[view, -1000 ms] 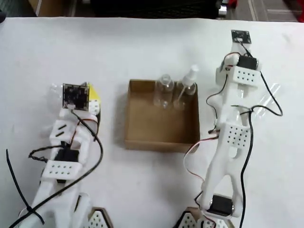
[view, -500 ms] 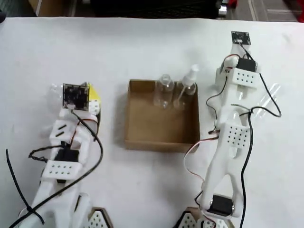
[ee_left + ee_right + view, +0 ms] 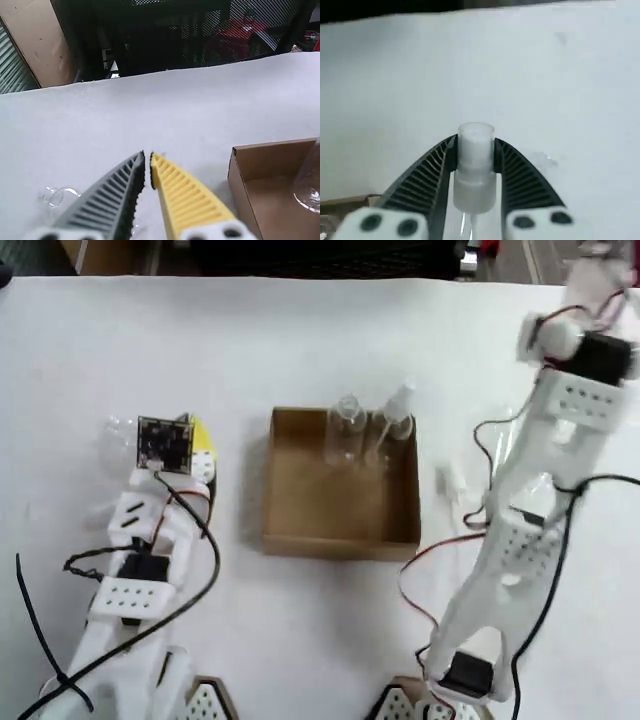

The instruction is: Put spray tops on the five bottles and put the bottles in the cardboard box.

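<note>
Capping step, by my reading: right tool (image 3: 476,142) clamped on a white spray top (image 3: 476,167), clear of the desk (image 3: 300,340); left tool (image 3: 147,160) closed on nothing, near a bare bottle (image 3: 54,196) lying on the desk. The cardboard box (image 3: 340,540) holds a capped bottle (image 3: 396,420) and an apparently open bottle (image 3: 346,430). Next calls for a bottle steadied upright and the top lined up over its neck.

White arms (image 3: 505,540), black cables (image 3: 214,558); grey-and-yellow left pincer (image 3: 148,158), black ribbed right pincer (image 3: 475,142).

I see my right tool (image 3: 475,141) clamped on a white spray top (image 3: 475,172); its thin tube runs back between the fingers; pale worktop (image 3: 530,65) beyond; a sliver of cardboard box (image 3: 345,202) beside the tool.
</note>
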